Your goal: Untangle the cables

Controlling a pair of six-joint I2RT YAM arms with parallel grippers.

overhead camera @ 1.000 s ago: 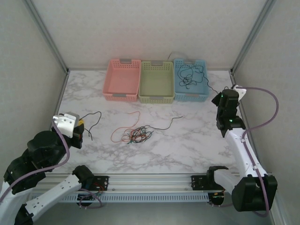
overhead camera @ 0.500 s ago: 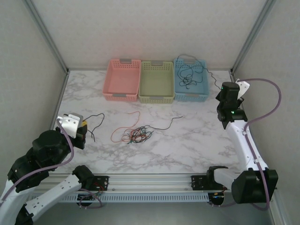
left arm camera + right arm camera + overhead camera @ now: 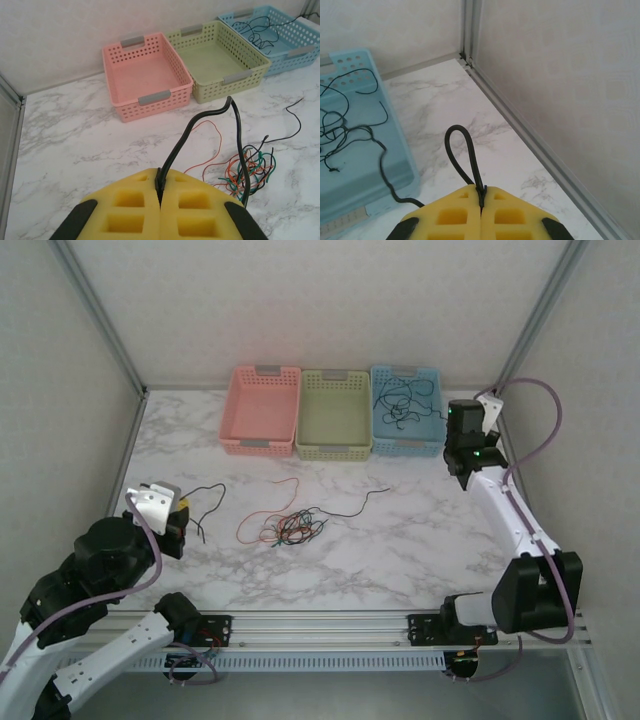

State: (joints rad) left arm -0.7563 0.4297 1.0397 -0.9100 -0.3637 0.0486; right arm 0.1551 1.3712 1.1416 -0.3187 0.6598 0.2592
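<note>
Yellow pads [image 3: 125, 212] of the left jaws are pressed fully together on a black wire [image 3: 200, 125], which rises from the seam, arches over and hangs back down. Seen from overhead, these jaws sit at 8 o'clock on the marble bench [image 3: 400, 550].

The tangled cables [image 3: 292, 528], in red, orange, green and black, lie near mid-bench at 3 o'clock from the left jaws, apart from the held wire. One loose black strand [image 3: 365, 498] trails from the tangle toward 2 o'clock, and an orange one [image 3: 285, 483] loops toward 12 o'clock.

The right jaws, at 2 o'clock on the bench, are likewise closed tight, with their pads [image 3: 510, 215] gripping a second black wire [image 3: 462, 155]. It loops above the seam and runs toward 9 o'clock, over the rim, into the blue basket [image 3: 350, 200], where it lies in loose coils.

At the 12 o'clock edge stand a pink basket [image 3: 258, 445], a green basket [image 3: 335, 450] and the blue one, side by side.
</note>
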